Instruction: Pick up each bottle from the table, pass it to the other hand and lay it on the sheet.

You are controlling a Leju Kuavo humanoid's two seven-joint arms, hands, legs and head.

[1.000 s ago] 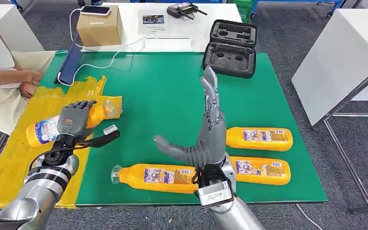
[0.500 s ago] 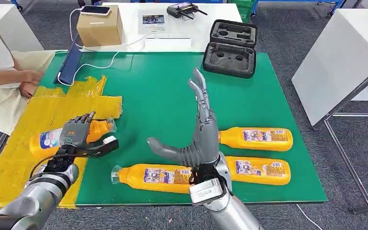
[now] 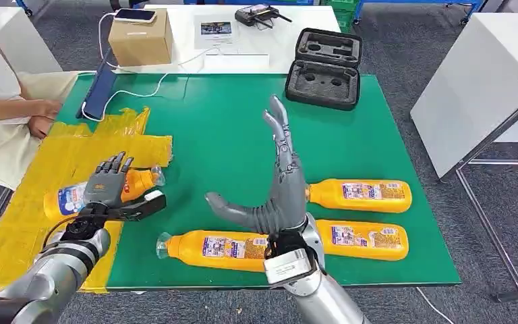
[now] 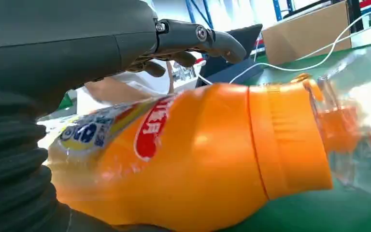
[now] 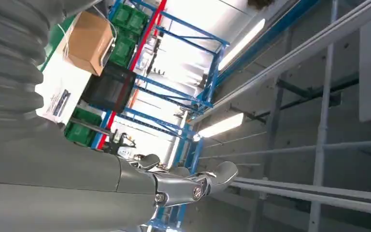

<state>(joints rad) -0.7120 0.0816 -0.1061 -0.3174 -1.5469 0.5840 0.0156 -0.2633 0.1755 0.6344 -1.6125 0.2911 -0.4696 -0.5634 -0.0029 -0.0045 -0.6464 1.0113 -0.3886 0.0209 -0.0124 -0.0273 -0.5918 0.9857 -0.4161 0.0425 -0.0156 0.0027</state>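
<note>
since the left hand [image 3: 105,185] rests over the bottle [image 3: 74,196] with fingers spread at the yellow sheet [image 3: 20,229] edge, it may roll onto green desk [image 3: 229,135]; right hand [image 3: 280,185] open, empty.

The left hand [image 3: 105,186] lay over an orange bottle [image 3: 74,196] on the yellow sheet [image 3: 54,169]; the right hand [image 3: 276,182] stood upright, fingers spread, holding nothing.
</note>
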